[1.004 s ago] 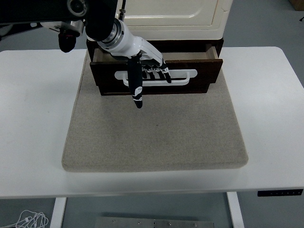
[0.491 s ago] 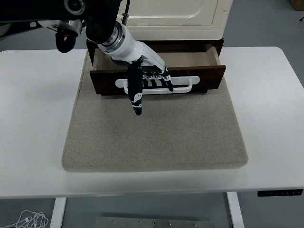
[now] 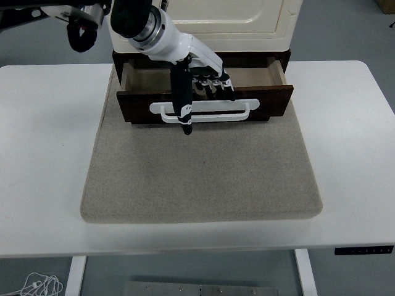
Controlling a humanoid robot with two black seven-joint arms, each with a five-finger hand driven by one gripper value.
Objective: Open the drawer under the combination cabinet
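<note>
A cream cabinet [image 3: 228, 21] stands at the back of the table, with a dark wooden drawer [image 3: 271, 98] under it. The drawer is pulled partway out, and its pale inside [image 3: 148, 79] looks empty. A white bar handle [image 3: 222, 109] runs across the drawer front. My left hand [image 3: 200, 89] reaches in from the upper left and hovers over the drawer's front edge. Its fingers [image 3: 213, 83] are loosely bent above the handle and hold nothing. The black thumb [image 3: 183, 105] points down across the handle. My right arm is out of sight.
A grey felt mat [image 3: 203, 172] covers the middle of the white table [image 3: 43, 154] and lies under the drawer. Bare mat stretches in front of the drawer. The table's near edge runs along the bottom.
The drawer slid a little further out toward me. My left hand then let go of the handle and rose up and back over the drawer front.
</note>
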